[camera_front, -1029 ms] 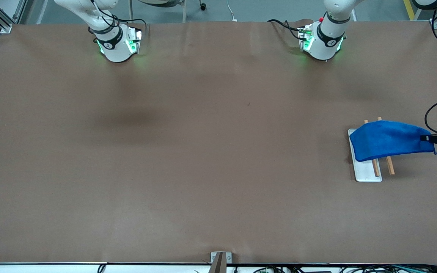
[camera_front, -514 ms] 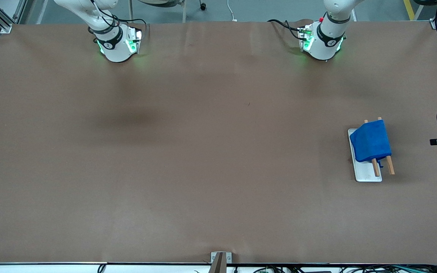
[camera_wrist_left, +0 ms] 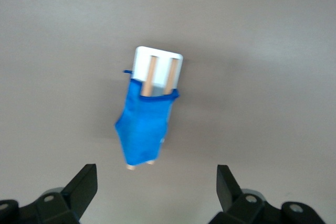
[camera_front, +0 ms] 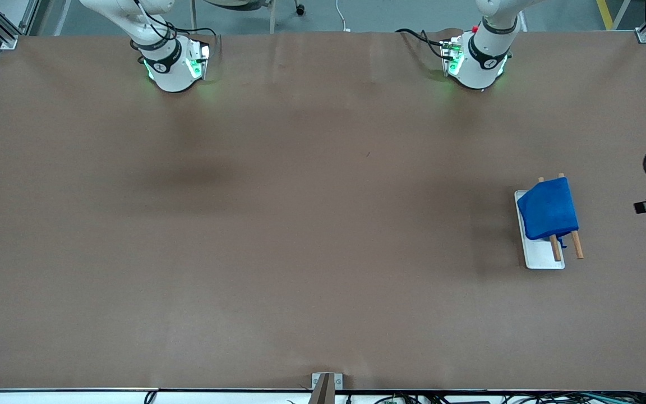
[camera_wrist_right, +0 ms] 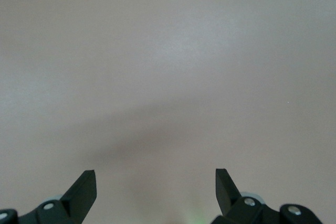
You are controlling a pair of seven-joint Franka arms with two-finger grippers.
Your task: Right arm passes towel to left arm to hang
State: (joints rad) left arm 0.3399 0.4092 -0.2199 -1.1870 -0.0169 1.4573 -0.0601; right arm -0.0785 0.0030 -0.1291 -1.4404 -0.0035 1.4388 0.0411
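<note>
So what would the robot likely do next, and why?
Probably just draw the left gripper away to rest. The blue towel already hangs over the two wooden rods of the white rack, and both grippers, the right gripper too, are open and empty.

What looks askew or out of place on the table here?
Nothing stands out. The towel hangs draped over the rack's two wooden bars on its white base. Left gripper and right gripper are open, empty.
</note>
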